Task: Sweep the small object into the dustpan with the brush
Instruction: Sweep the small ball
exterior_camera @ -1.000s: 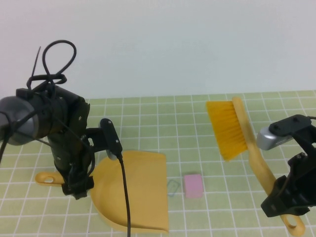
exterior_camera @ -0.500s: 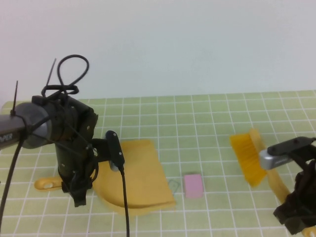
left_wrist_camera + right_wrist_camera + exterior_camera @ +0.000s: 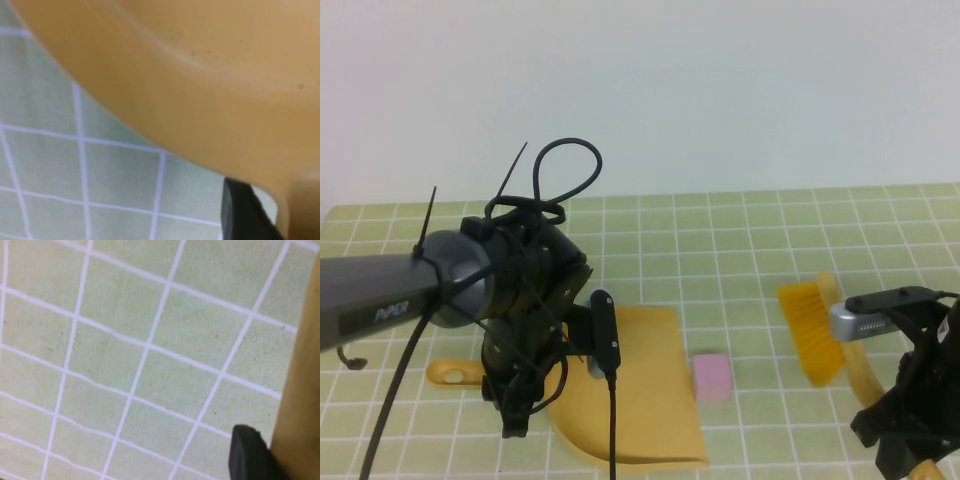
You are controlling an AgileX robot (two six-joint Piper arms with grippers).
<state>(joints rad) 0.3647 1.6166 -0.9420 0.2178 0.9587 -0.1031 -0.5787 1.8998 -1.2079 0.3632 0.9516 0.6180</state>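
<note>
Between yellow dustpan [image 3: 650, 390] and orange-bristled brush [image 3: 812, 330], small pale pink block [image 3: 712, 377]

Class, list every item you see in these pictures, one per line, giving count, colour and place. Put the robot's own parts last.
dustpan: one, yellow, left of centre, open edge toward the block.
small block: one, pale pink, on the mat between dustpan and brush.
brush: one, yellow handle, orange-yellow bristles, right side.
mat: one, green with white grid, under everything.
left gripper: one, black, at the dustpan's handle end, gripping it.
right gripper: one, black, lower right, gripping the brush handle.
</note>
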